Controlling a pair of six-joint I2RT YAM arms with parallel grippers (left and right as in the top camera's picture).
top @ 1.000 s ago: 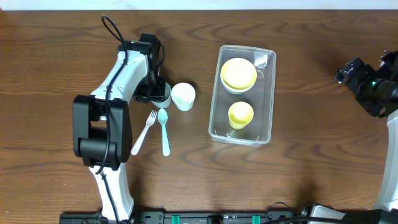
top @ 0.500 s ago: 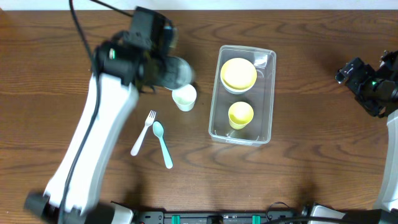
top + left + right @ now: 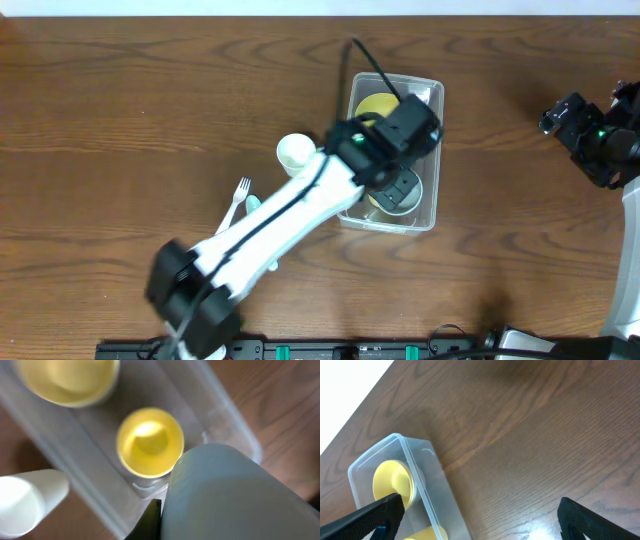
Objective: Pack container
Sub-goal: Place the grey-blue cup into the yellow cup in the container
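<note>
Reaching across the table (image 3: 120, 100), the left arm (image 3: 290, 215) hangs over the container (image 3: 435, 160), which sits right of centre. The left fingers (image 3: 152, 520) grip a grey cup (image 3: 225, 495) above a yellow cup (image 3: 150, 442) inside it. The right fingers (image 3: 380, 515) stand wide apart, holding nothing.

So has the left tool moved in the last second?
Yes. The left tool swung right, from left of the white cup to above the container, carrying a grey cup.

Your wooden table (image 3: 120, 120) carries the clear container (image 3: 437, 170) and, beside it, a white cup (image 3: 294, 150). A white fork (image 3: 240, 190) and teal spoon (image 3: 252, 203) lie near.
</note>
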